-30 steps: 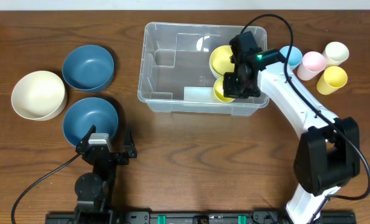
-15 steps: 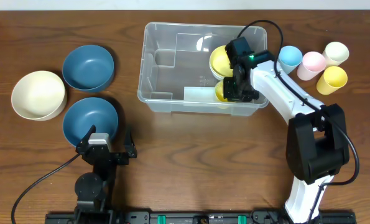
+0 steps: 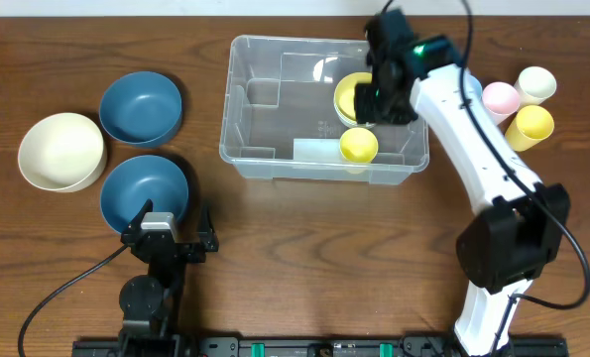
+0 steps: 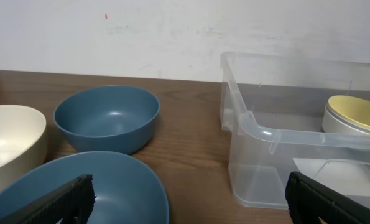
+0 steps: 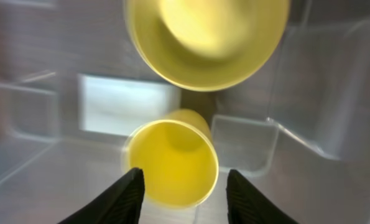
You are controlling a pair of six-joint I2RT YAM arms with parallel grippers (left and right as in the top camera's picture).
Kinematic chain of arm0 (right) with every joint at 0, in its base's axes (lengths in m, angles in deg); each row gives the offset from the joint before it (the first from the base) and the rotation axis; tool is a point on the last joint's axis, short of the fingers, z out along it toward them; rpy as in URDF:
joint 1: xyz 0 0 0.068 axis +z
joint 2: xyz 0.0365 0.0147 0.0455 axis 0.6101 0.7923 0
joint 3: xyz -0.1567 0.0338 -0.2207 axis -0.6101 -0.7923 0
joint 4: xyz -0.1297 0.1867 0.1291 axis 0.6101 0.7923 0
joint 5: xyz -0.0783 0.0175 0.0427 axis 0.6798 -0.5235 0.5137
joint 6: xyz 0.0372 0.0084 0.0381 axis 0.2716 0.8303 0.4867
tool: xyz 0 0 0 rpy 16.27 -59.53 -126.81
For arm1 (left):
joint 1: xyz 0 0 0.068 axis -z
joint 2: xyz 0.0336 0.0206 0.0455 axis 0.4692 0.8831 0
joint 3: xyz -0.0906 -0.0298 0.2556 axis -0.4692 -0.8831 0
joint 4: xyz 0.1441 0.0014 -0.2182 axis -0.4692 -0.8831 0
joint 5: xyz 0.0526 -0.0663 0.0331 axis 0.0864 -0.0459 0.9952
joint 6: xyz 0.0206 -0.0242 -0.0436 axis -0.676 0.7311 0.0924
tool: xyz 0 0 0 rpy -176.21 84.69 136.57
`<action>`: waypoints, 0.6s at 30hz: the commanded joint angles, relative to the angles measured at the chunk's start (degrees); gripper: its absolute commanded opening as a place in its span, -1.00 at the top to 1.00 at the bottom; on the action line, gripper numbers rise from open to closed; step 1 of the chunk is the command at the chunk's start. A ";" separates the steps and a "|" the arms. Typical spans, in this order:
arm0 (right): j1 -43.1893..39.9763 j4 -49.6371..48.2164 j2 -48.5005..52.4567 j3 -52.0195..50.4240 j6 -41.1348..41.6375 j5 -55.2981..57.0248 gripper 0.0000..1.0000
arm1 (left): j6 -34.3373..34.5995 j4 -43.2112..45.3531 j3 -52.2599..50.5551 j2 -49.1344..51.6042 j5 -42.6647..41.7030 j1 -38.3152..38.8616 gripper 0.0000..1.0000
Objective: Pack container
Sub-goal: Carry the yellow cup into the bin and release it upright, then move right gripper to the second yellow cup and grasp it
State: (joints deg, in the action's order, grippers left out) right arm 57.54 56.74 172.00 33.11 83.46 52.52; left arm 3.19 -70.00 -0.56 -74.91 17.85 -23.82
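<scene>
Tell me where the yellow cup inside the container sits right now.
In the overhead view, the yellow cup stands upright in the container's right half, by the wall nearest the robot, just in front of the yellow bowl.

The overhead camera is looking straight down from high up, taking in the table [image 3: 275,228], with the container [image 3: 324,177] lying in the upper middle of its frame. The left wrist camera is sitting low, facing level across two blue bowls [image 4: 107,118] toward the container at its right edge. The right wrist camera is hanging close over the container's inside, pointing down at a yellow cup [image 5: 172,165] and a yellow bowl [image 5: 206,37]. All three are sharing the container and that bowl.
</scene>
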 commanded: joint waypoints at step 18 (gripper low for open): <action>-33.94 13.35 -0.48 9.49 1.05 -0.31 0.07 | 0.35 -2.10 -1.09 -0.33 0.50 -0.24 -0.96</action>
State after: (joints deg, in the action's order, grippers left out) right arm 26.79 70.10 171.96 44.92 83.83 52.26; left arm 3.19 -70.00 -0.56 -74.91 17.85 -23.82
